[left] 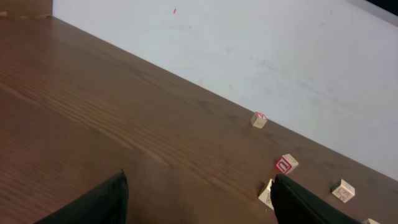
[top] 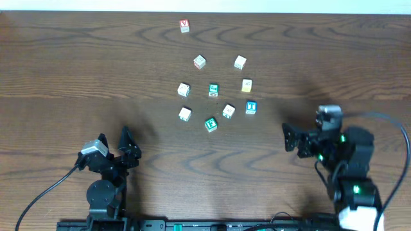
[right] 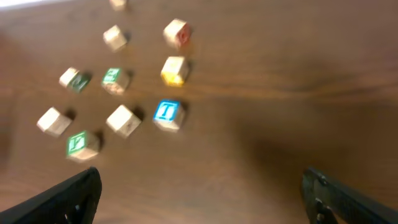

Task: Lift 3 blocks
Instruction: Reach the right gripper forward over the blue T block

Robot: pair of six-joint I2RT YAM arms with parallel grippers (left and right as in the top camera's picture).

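Note:
A cluster of small wooden blocks lies in the middle of the table. Nearest the arms are a green-faced block (top: 210, 124), a cream block (top: 228, 111) and a blue-faced block (top: 251, 107). The right wrist view shows the same blue (right: 167, 114), cream (right: 123, 119) and green (right: 83, 144) blocks ahead, to the left. My left gripper (top: 128, 146) sits near the front left, open and holding nothing (left: 199, 199). My right gripper (top: 288, 136) is at the front right, wide open and also holding nothing (right: 202, 196). Neither gripper touches a block.
Other cubes lie farther back: a second green one (top: 214, 90), a yellow one (top: 246, 85), several pale ones, and a red-lettered cube (top: 185, 25) near the far edge. A pale wall (left: 249, 43) rises behind the table.

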